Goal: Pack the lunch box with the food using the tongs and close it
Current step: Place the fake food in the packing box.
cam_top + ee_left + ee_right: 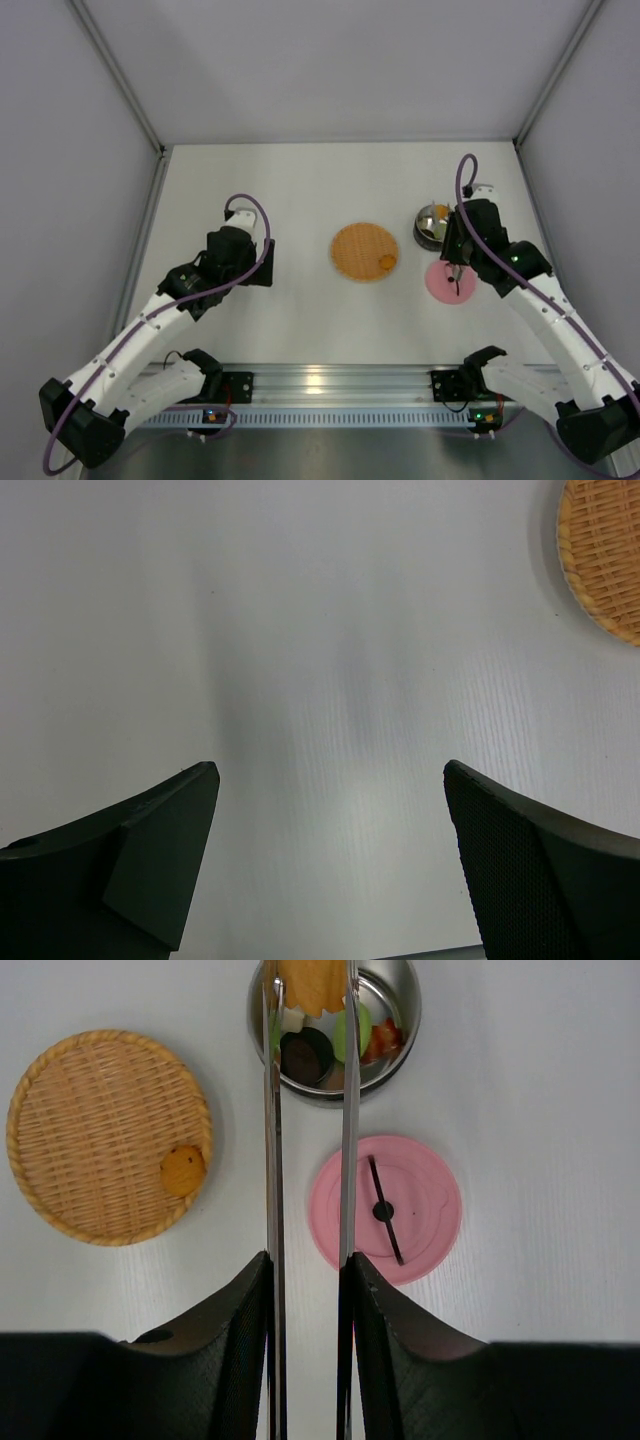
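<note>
Well, on the desk (300,190) the woven plate (95,1140) lies left of the lunch box (408,1010), and the pink lid (420,1190) lies just on its near side. My left fingers (140,860) gape wide, empty. My right fingers (400,1360) pinch the tongs (347,1160), whose tips hold a wavy orange piece (312,985) over the lunch box.
</note>
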{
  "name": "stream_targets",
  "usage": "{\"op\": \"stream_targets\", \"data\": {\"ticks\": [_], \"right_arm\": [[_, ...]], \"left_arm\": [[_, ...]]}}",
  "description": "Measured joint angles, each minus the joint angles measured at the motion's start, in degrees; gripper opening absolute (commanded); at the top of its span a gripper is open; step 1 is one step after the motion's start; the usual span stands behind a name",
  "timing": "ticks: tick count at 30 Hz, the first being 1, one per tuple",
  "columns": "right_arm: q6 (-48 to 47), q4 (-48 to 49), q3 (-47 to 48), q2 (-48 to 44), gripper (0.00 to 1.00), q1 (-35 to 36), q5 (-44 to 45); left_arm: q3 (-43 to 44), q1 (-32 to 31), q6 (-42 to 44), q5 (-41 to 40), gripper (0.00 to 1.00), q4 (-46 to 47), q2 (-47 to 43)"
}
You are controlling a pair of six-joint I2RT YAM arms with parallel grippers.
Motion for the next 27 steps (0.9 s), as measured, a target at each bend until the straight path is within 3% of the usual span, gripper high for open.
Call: {"op": "stream_targets", "data": {"ticks": [7,20,27], "right_arm": [[-1.3,0.0,-0.1,-0.2,0.32,-6.0,-2.1],[-1.7,0.2,-1.2,0.5,0.48,-6.5,-5.0],[-1.7,0.2,-1.2,0.5,0.45,-6.5,-6.8]], "left_arm": [[0.0,-0.2,0.0,0.0,0.99,0.0,0.0],[0.0,-0.5,0.0,0.2,0.99,0.0,0.0],[0.0,-0.5,0.0,0.2,0.99,0.0,0.0]]}}
